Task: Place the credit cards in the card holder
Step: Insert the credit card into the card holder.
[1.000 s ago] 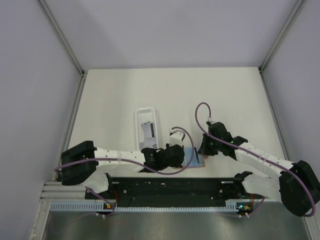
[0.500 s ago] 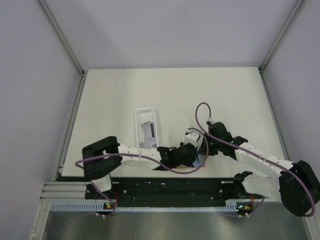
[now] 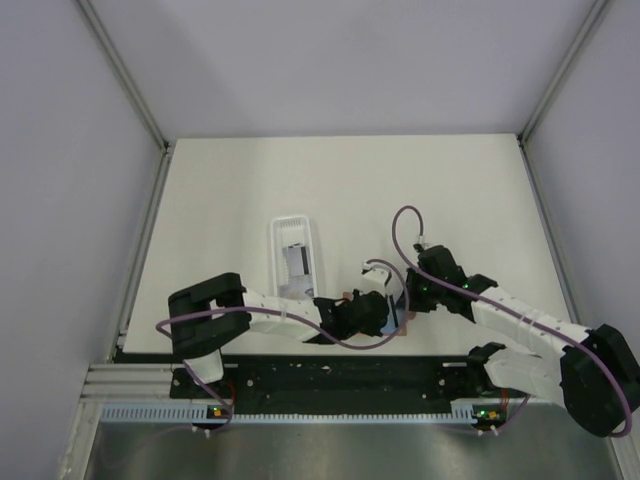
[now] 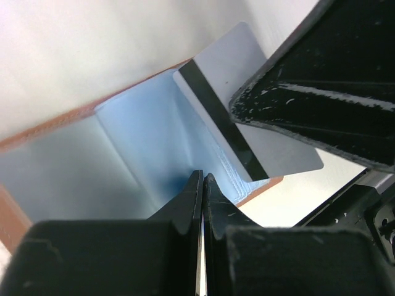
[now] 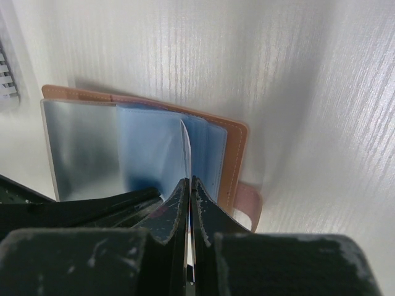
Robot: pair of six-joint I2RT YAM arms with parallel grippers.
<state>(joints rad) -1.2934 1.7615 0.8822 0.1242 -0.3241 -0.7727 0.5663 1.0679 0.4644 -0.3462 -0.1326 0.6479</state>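
A grey card [image 4: 247,80] is pinched edge-down by the right pincer [image 5: 188,185] over the open card holder [image 5: 229,161], whose lining [image 4: 142,129] is pinned by the left pincer [image 4: 202,180], pressed together. Insertion is in hand; pocket alignment is needed next.

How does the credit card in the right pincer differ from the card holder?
The credit card is silvery with a dark stripe; the card holder is orange-brown outside, pale blue inside. The credit card stands tilted, gripped in the right pincer; the card holder lies open on the table. Both are rectangular.
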